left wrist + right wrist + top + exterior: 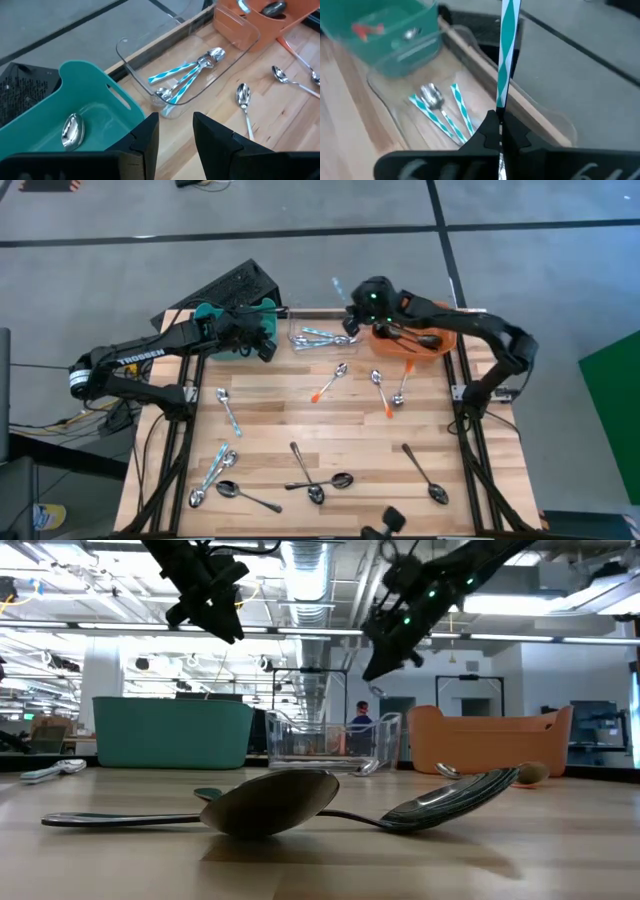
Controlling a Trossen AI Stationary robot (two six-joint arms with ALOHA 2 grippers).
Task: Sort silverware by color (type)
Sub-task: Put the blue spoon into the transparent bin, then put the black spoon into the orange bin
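My right gripper (357, 313) hangs above the clear bin's (318, 337) far right corner, shut on a teal-and-white striped spoon (507, 47). A few more striped spoons (186, 79) lie in that bin. My left gripper (175, 131) is open and empty above the table beside the teal bin (75, 100), which holds orange-handled spoons (72, 130). Orange-handled spoons (329, 384), teal ones (228, 409) and dark ones (306, 471) lie flat on the wooden table. The orange bin (436, 348) holds dark spoons. My right gripper pinches the striped spoon's handle (501, 102) between its two fingers, near the metal end. The fingers lie along the handle. The long striped part sticks out past the fingertips, over the table's far edge, and the spoon is lifted clear above the clear bin.
The three bins stand in a row along the far edge. A dark box (232, 284) sits behind the teal bin. Two dark spoons (270, 805) lie close in front of the low camera. A person (361, 722) stands far off in the room.
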